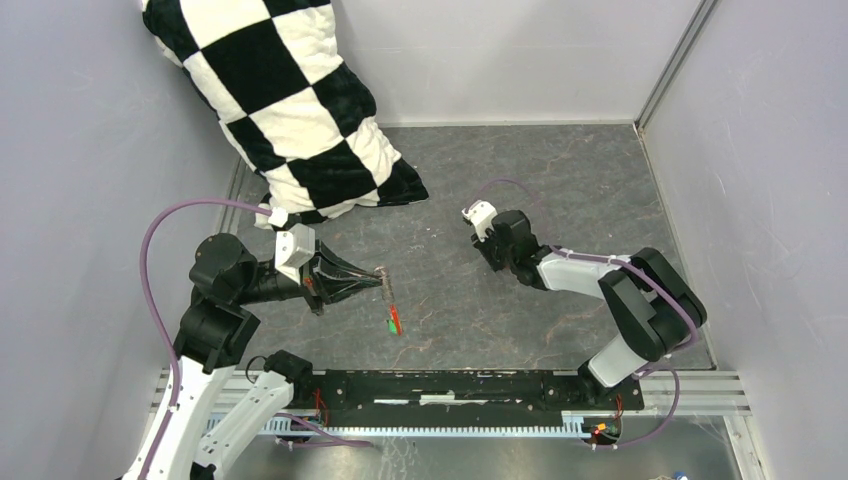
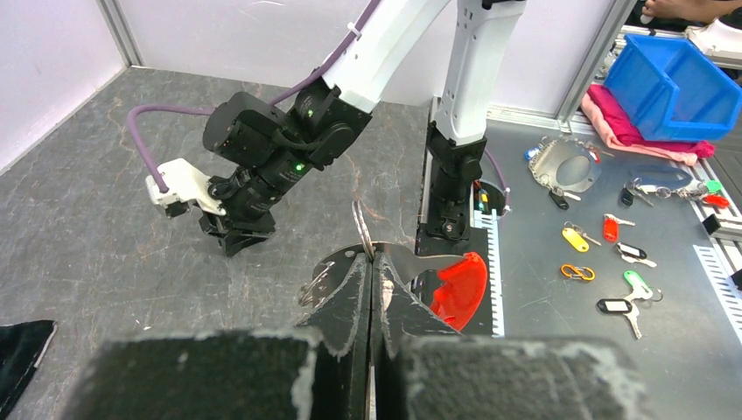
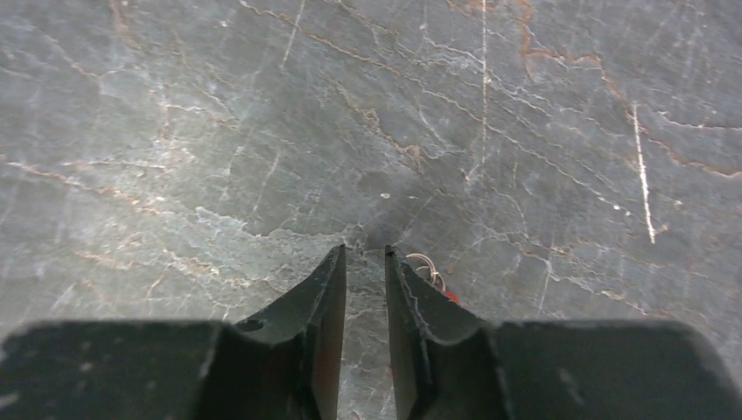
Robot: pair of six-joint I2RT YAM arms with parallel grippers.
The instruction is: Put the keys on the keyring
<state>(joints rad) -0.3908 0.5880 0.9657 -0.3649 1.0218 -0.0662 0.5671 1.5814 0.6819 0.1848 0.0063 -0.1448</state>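
Grey table [image 1: 560, 200]: left gripper [image 2: 371, 271] clamps the keyring [image 2: 360, 229], upright above its tips, while the right gripper [image 3: 366, 262], narrowly parted, holds nothing — the red-headed key [image 3: 433, 273] lies outside one finger; closing could miss it.

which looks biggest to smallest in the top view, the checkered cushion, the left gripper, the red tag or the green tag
1. checkered cushion, by far
2. left gripper
3. red tag
4. green tag
Both tags are tiny and overlap here, so the order of the last two is unsure.
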